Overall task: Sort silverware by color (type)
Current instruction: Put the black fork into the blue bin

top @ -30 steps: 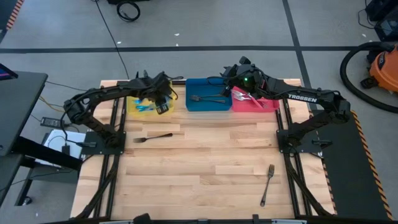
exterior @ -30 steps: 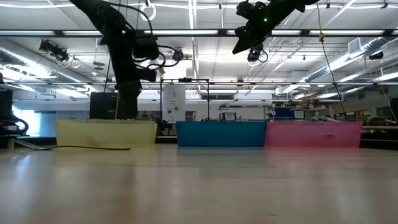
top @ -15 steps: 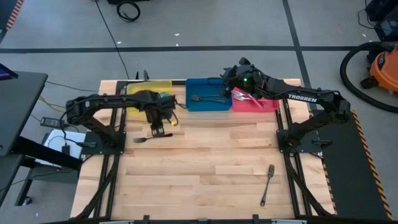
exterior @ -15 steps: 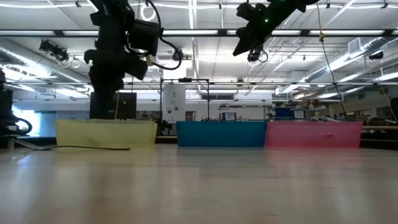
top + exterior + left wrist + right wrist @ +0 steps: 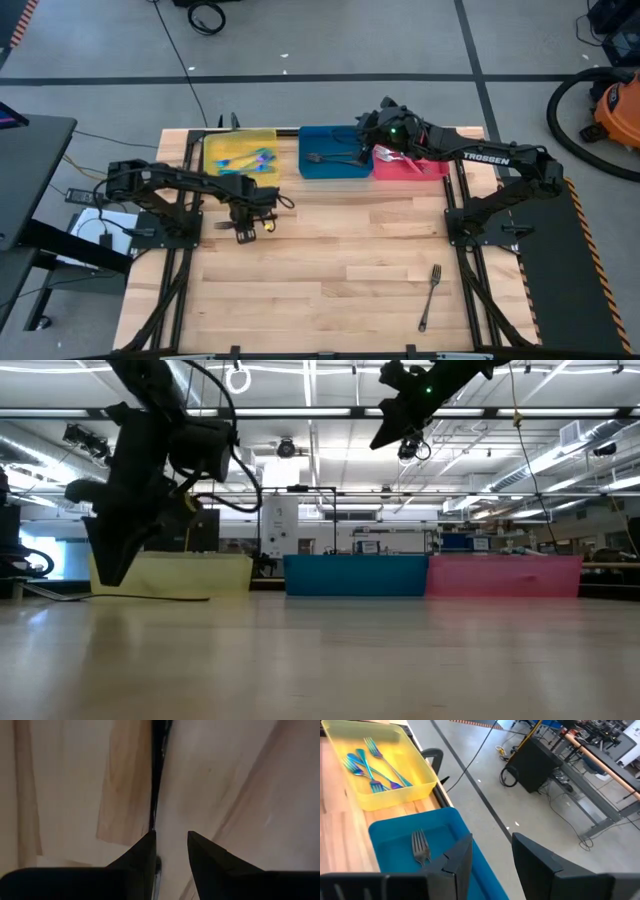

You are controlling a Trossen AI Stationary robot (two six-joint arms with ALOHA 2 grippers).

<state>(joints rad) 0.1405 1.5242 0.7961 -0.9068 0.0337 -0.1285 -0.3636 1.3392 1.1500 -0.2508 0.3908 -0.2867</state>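
High view: the wooden butcher-block table [image 5: 330,260] carries three rectangular trays along its far edge: a yellow plastic tray [image 5: 240,157] near the far left corner, a blue plastic tray [image 5: 335,165] at the middle, and a pink-red plastic tray [image 5: 428,166] to its right. The left gripper [image 5: 243,229] hangs low over the table's left part, just in front of the yellow tray, above a dark grey metal fork [image 5: 155,780]; in the left wrist view its fingers stand slightly apart with the fork's thin handle running just beside one fingertip [image 5: 147,845], not clamped. The right gripper [image 5: 368,130] hovers over the blue tray's far right corner, fingers apart and empty. Blue-teal iridescent forks [image 5: 370,767] lie in the yellow tray, another dark grey fork [image 5: 421,846] in the blue tray, red-handled pieces [image 5: 400,158] in the pink-red tray. A last dark grey fork [image 5: 430,296] lies near the table's near right corner.
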